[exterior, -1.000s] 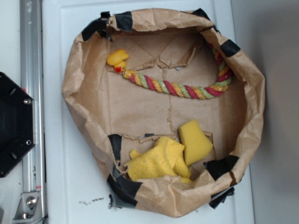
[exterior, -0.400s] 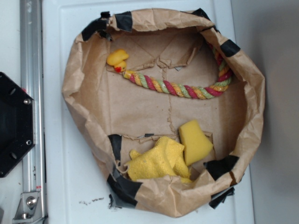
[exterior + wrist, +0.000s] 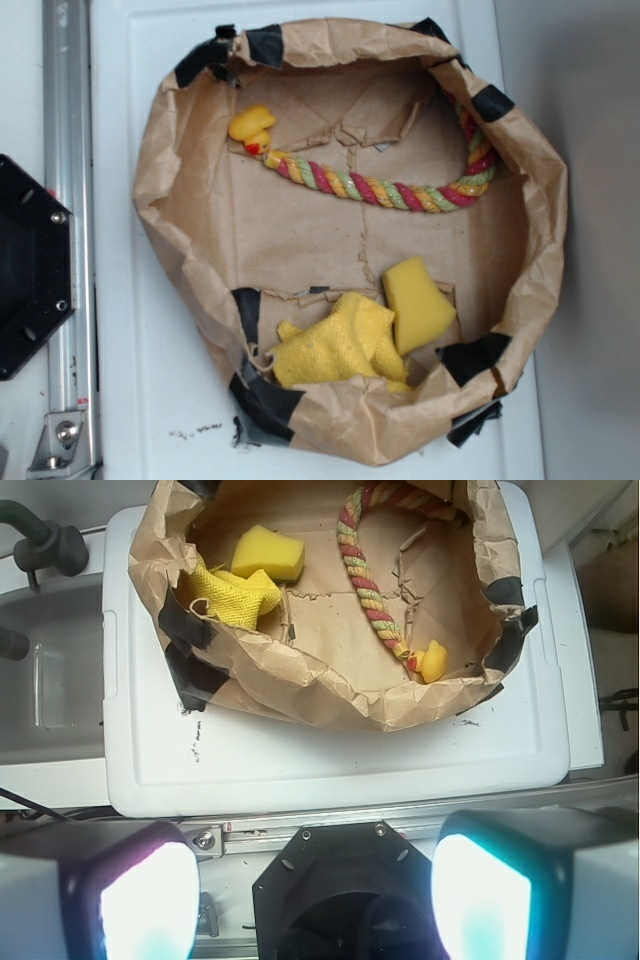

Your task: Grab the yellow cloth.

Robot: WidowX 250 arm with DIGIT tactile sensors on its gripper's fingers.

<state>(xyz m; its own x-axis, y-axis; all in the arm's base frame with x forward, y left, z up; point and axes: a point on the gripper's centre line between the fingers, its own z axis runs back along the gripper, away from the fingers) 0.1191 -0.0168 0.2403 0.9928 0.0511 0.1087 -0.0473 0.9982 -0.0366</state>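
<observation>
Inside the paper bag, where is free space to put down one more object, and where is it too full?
The bare floor of the paper bag lies below the rope and rubber duck, above the yellow cloth. The corner holding the cloth and sponge is crowded.

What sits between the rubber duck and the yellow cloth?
Only bare, creased brown paper separates the duck from the yellow cloth, seen in the exterior view.
</observation>
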